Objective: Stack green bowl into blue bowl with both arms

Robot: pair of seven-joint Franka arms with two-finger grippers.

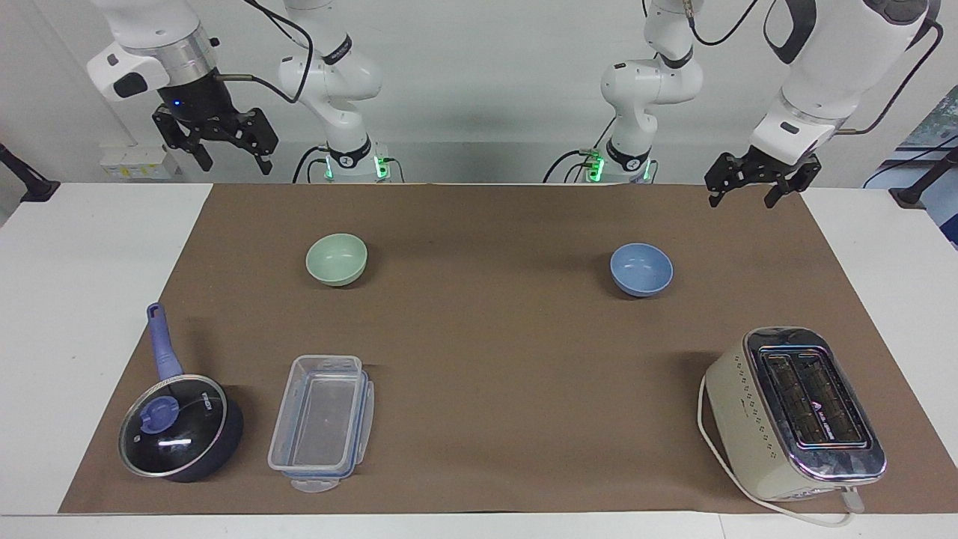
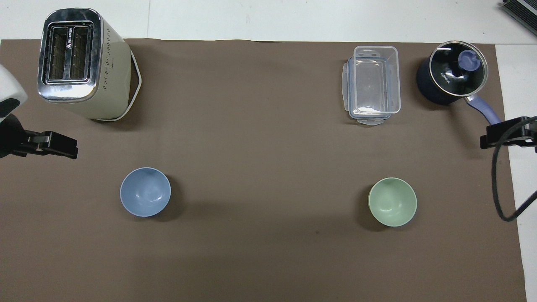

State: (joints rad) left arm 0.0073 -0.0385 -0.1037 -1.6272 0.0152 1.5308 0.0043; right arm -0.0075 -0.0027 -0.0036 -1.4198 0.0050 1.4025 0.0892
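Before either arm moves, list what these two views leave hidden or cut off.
- Overhead view: left end effector and right end effector are cut by the side edges; only dark tips show.
- Pan: contents unreadable through the glare on its glass lid, both views.
- Toaster: slots too dark to see inside.

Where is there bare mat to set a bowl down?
The widest bare patch lies between the green bowl and blue bowl, running on between the container and toaster. It is crowded only where the pan stands beside the container.
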